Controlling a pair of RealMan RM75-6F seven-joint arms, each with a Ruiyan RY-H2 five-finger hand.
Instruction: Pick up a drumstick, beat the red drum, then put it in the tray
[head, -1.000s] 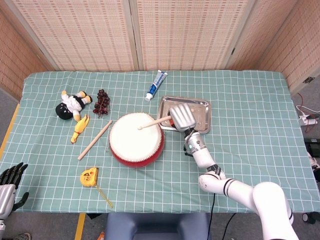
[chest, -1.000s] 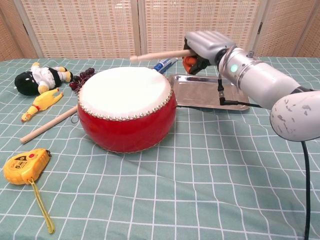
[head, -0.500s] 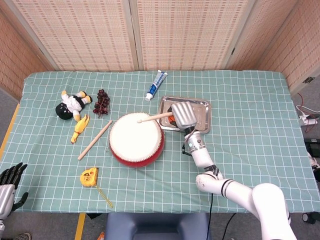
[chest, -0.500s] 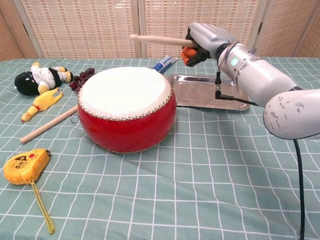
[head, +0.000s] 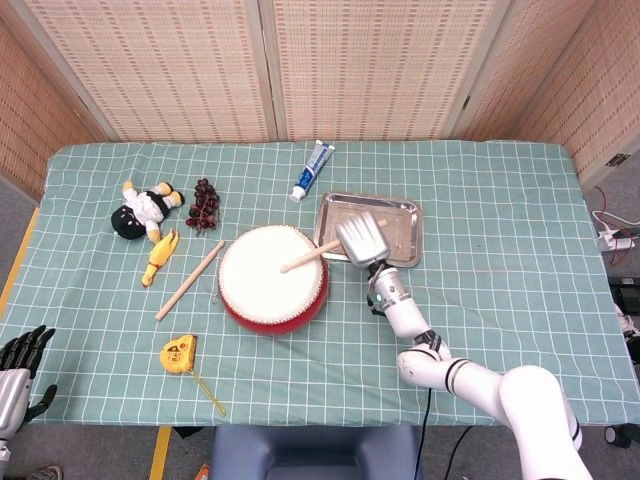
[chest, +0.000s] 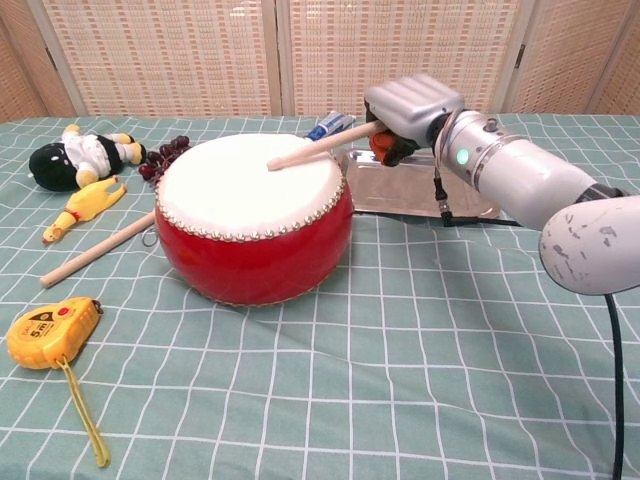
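Observation:
The red drum (head: 272, 278) (chest: 253, 218) with its white skin stands in the middle of the table. My right hand (head: 362, 239) (chest: 412, 110) grips a wooden drumstick (head: 310, 257) (chest: 320, 145) at the drum's right rim. The stick slants down, and its tip touches the drum skin. Behind that hand lies the metal tray (head: 399, 216) (chest: 470, 198). A second drumstick (head: 189, 281) (chest: 95, 249) lies on the cloth left of the drum. My left hand (head: 20, 364) hangs open at the lower left corner of the head view, over the table.
A plush doll (head: 143, 209), a yellow rubber chicken (head: 159, 258) and dark grapes (head: 205, 203) lie at the left. A toothpaste tube (head: 312, 170) lies behind the drum. A yellow tape measure (head: 180, 354) sits near the front edge.
The right hand swung the drumstick up above the drum half a second ago, then brought it down so its tip now meets the skin.

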